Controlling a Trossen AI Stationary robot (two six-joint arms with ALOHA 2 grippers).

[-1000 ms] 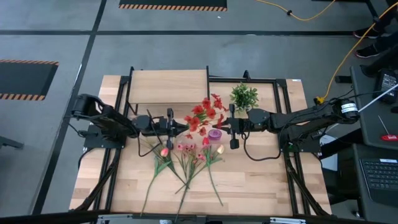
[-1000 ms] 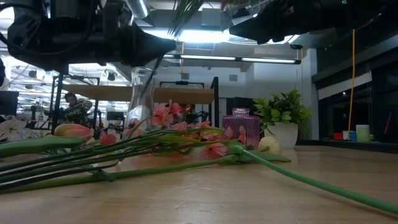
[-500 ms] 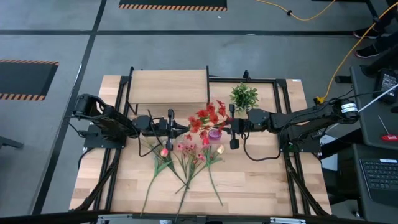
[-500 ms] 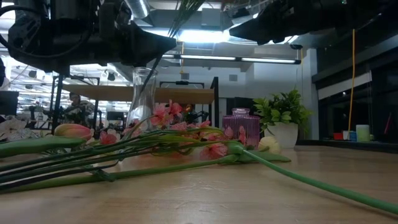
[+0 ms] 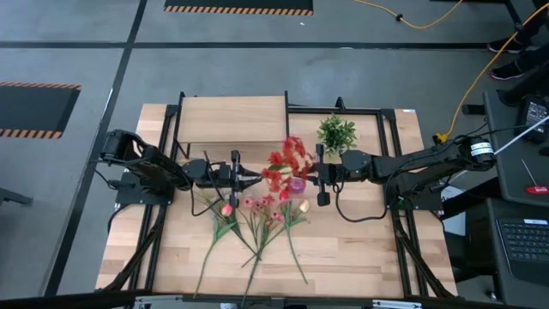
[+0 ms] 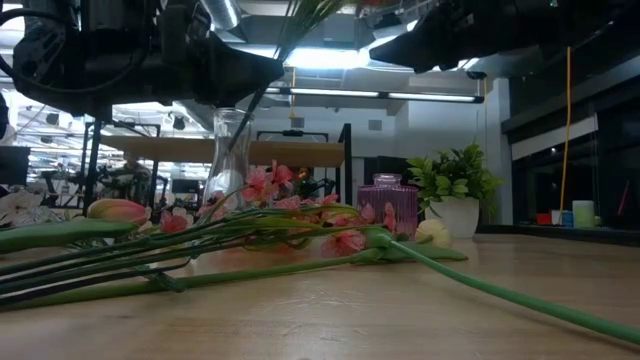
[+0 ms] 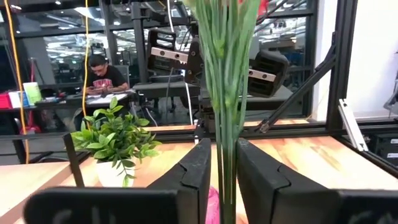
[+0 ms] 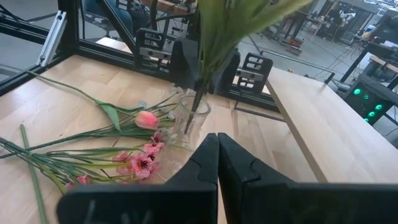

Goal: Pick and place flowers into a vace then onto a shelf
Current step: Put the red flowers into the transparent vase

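Left gripper [image 5: 249, 178] at frame centre releases red flowers [image 5: 288, 160] over the clear vase [image 8: 189, 122]; right gripper [image 5: 310, 174], fingers together, holds nothing.

Clear glass vase [image 8: 189, 121] (glossy), matt pale wood table [image 5: 360, 249], ribbed purple jar [image 6: 387, 203]

Even overhead brightness, glaring ceiling strip lights [image 6: 330, 58], dark backlit arms, blurred near stems [image 7: 225, 93].
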